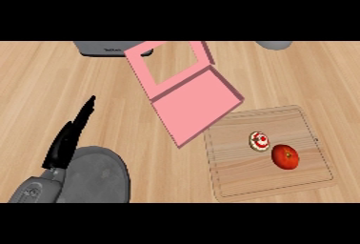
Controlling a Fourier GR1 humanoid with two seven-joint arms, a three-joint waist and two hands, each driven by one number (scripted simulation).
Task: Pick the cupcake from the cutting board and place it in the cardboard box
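White-frosted cupcake (259, 141) sits untouched on the cutting board (239, 176), just beside a tomato (285, 157)
It looks light, soft and easily smeared, so its sides below the icing seem the safest hold; the pink box (193, 107) lies open nearby on the bench (42, 86), the left hand (69, 136) rests with straight fingers holding nothing, and the right hand is out of view

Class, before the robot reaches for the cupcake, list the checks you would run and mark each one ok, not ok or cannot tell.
1. Cupcake on the cutting board: ok.
2. Cupcake top uncovered: ok.
3. Tomato apart from cupcake: not ok, nearly touching.
4. Pink box open, lid back: ok.
5. Left hand open, resting at view's left: ok.
6. Right hand in view: not ok.
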